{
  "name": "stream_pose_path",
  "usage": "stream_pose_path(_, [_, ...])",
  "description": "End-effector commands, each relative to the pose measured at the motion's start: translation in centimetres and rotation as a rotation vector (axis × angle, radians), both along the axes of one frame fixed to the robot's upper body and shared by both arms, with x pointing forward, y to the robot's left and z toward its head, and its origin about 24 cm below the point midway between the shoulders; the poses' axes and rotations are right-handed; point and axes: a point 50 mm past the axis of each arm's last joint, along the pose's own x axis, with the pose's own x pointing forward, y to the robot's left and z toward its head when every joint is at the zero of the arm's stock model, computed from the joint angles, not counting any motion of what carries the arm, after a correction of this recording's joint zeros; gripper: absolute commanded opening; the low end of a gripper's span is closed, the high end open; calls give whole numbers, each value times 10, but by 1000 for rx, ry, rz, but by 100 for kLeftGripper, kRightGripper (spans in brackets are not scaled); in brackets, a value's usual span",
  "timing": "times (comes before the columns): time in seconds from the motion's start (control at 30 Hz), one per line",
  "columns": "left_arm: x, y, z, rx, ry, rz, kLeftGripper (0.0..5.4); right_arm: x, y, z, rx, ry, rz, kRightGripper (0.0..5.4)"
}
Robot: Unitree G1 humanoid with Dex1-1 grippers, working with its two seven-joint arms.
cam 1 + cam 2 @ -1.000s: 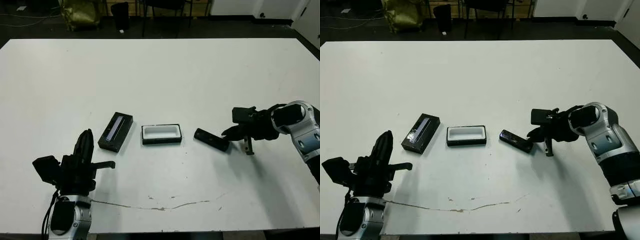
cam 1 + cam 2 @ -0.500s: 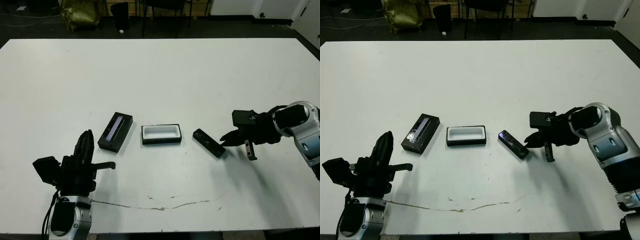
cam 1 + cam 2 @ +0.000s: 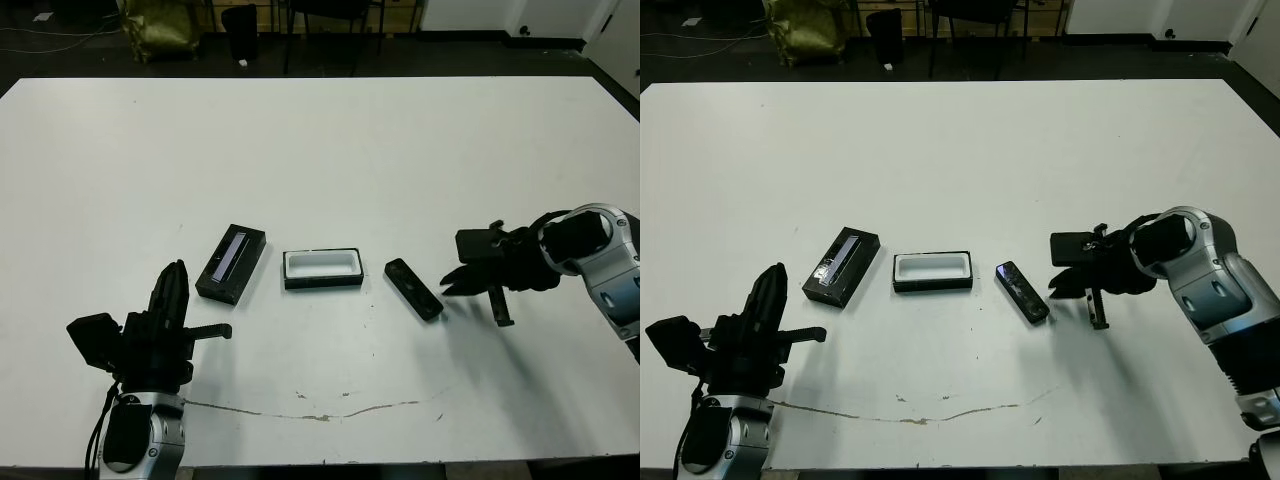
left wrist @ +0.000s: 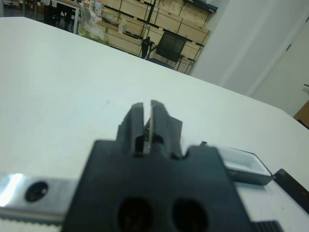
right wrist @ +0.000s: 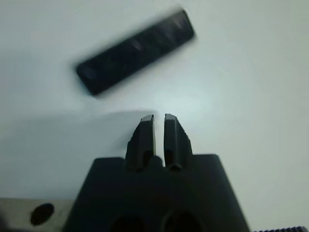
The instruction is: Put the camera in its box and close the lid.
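I am seeing three items lying in a row across the middle of the table (image 3: pixel 320 150), nearer its front edge than its back edge. The lid (image 3: pixel 231 263) is lying toward the left edge, flat, with its pale strip facing up. The box (image 3: pixel 322 268) is sitting just beside it, open, with its white lining showing and nothing inside. The camera (image 3: pixel 413 289) is lying flat on the table just beside the box, on the side toward the right edge, turned at an angle to the box and not touching it.

The right pincer (image 3: pixel 450 281) is hovering near the end of the camera that points toward the right edge, without touching it. In the right wrist view its fingers (image 5: pixel 146 135) are standing narrow, with only a thin gap between them, and are gripping nothing.

The left pincer (image 3: pixel 170 300) is resting near the front-left corner of the table, well apart from the lid. Its fingers (image 4: pixel 136 118) are also standing narrow, nearly together, and are gripping nothing.
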Motion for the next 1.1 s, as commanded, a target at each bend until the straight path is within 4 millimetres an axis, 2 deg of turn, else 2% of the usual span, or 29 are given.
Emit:
stream_pose_path(0.03, [-3,1,-4,3,31,11,3,0,-14,6,-97,-172,-56,0])
stream_pose_path(0.17, [-4,1,-4,0,34,12,3,-4,-19,21,-107,-386,-112,0])
stream_pose_path(0.27, [-4,0,-4,-5,35,9,3,-17,-15,29,48,-495,-157,0])
stream_pose_path(0.43, [-4,-1,-5,-9,38,6,3,-49,0,44,453,-493,-238,0])
stream_pose_path(0.53, [-4,-2,-5,-2,39,8,3,-65,2,36,838,-393,-345,0])
stream_pose_path(0.6, [-3,-2,-5,3,38,7,3,-74,4,30,973,-364,-381,0])
stream_pose_path(0.7, [-3,-3,-5,3,37,3,3,-91,11,25,1031,-352,-458,0])
stream_pose_path(0.87, [-3,-4,-4,3,41,4,3,-109,23,20,1017,-349,-564,0])
stream_pose_path(0.97, [-3,-3,-4,6,47,4,0,-112,26,15,988,-332,-605,36])
stream_pose_path(1.1, [-3,-3,-4,8,44,4,0,-112,27,3,990,-266,-630,123])
